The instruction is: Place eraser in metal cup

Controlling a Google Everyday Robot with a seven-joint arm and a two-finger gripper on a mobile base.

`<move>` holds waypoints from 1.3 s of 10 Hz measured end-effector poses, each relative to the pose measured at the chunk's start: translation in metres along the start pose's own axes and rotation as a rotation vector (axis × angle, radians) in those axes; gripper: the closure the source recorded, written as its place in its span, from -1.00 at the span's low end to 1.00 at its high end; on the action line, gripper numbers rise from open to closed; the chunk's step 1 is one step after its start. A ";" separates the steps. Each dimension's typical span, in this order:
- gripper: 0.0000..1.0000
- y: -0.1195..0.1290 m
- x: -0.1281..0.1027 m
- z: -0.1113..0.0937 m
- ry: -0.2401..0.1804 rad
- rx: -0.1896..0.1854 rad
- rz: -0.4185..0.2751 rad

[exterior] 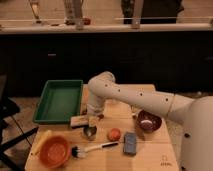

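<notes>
— Over the metal cup (90, 131) hangs the gripper (93, 121)!

— Got hold of the eraser?

— Can't tell; the pale block just below the green tray (59, 101) is the wrist camera.

One camera looks down from off to the side onto the table (150, 155). The gripper (93, 121) sits at frame centre-left. A dark counter (100, 30) fills the top.
</notes>
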 end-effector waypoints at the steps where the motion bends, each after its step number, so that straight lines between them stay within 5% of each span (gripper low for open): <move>1: 1.00 0.000 -0.001 -0.002 -0.005 0.000 -0.006; 13: 1.00 0.037 0.000 -0.020 -0.017 -0.007 0.005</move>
